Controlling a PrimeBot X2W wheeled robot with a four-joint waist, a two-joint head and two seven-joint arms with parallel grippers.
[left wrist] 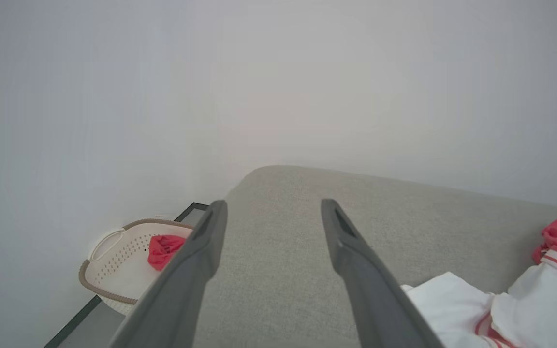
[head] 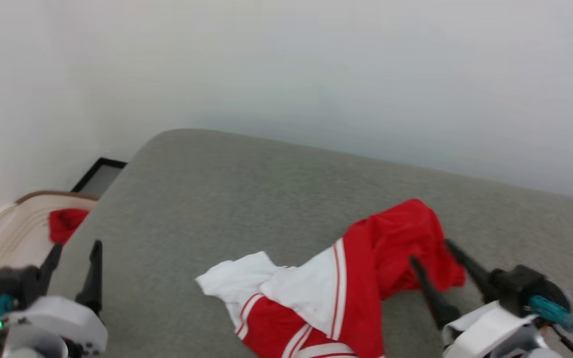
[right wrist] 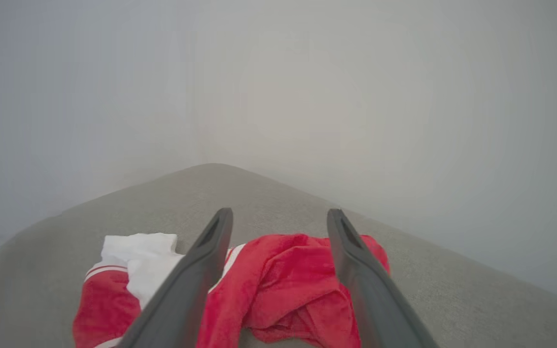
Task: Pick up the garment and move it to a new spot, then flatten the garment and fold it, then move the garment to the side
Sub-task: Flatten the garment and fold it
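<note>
While the left end effector (head: 77, 244) and right end effector (head: 429, 250) hang spread, a crumpled shirt (head: 396, 238) lies on a round-cornered grey fabric pad (head: 241, 199) beside pale walls (head: 316, 74).

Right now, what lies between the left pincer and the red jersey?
Bare grey fabric surface; the head view shows it between the left pincer and the jersey.

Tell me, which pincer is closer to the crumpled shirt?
Right. The right pincer hovers open by the shirt, at its red end; the left pincer sits open well off its white side.
</note>
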